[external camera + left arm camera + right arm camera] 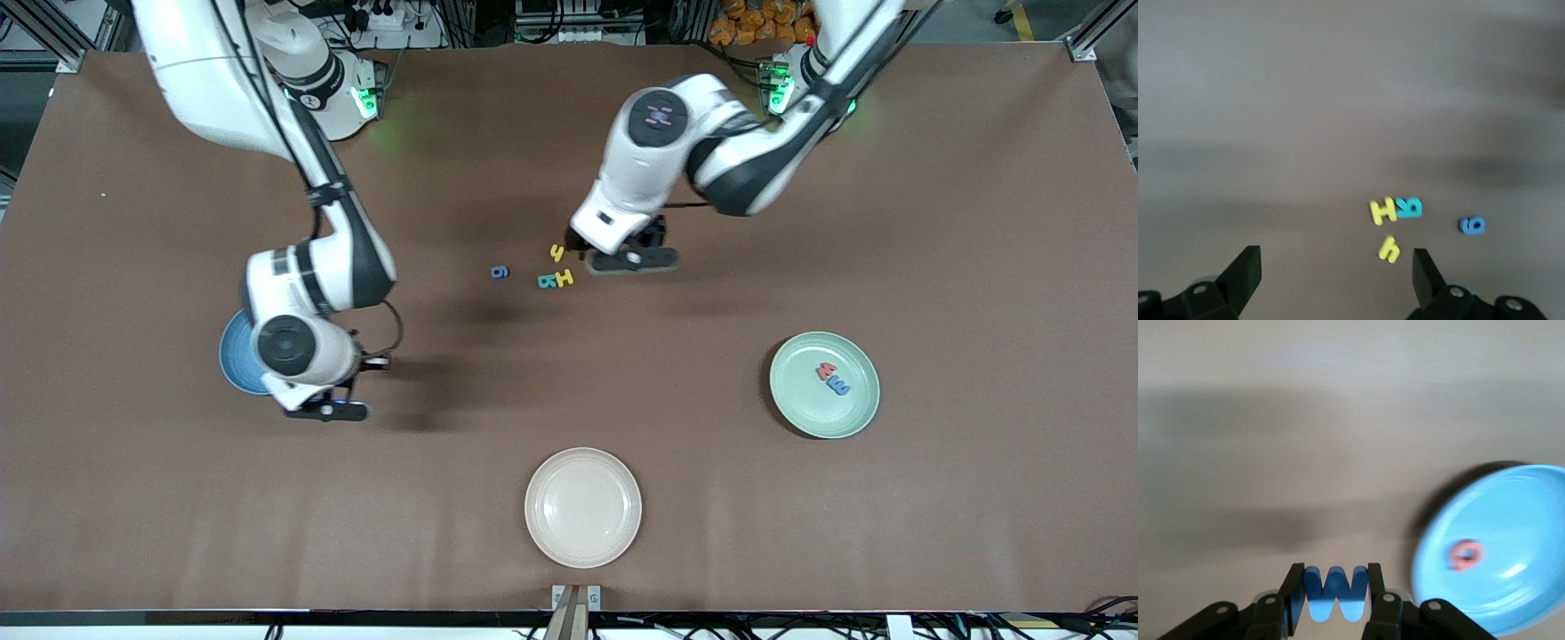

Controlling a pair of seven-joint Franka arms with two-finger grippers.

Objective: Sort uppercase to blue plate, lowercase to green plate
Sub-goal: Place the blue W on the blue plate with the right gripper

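Right gripper (1335, 600) clamped on the blue W (1335, 592), fingers (1295, 597) pressing its two outer edges, the letter standing between them with its rounded feet pointing back toward the palm. Held over bare table just beside the blue plate (1511, 540), toward the right arm's end of the table. Inside that plate, one red ring-like G (1465, 555), well apart from the fingers. In the front view, plate (233, 354) mostly covered by the arm, gripper (327, 411) at its rim.

Left gripper (1337, 273) spread wide with nothing between the fingers (1243, 270), hanging over the table beside the loose cluster of letters. Small yellow h (1389, 249) closest, lying just inside the gap near one fingertip. A little past the fingertips, the yellow H (1383, 211) touching the teal B (1409, 207). Blue g (1472, 225) lying alone, outside the span of the fingers, toward the right arm's end.

Green plate (858, 409) well apart from both grippers, toward the left arm's end, with a small red piece (826, 371) and a blue m (837, 385) touching each other inside it. Cream plate (582, 508) nearest the front camera.
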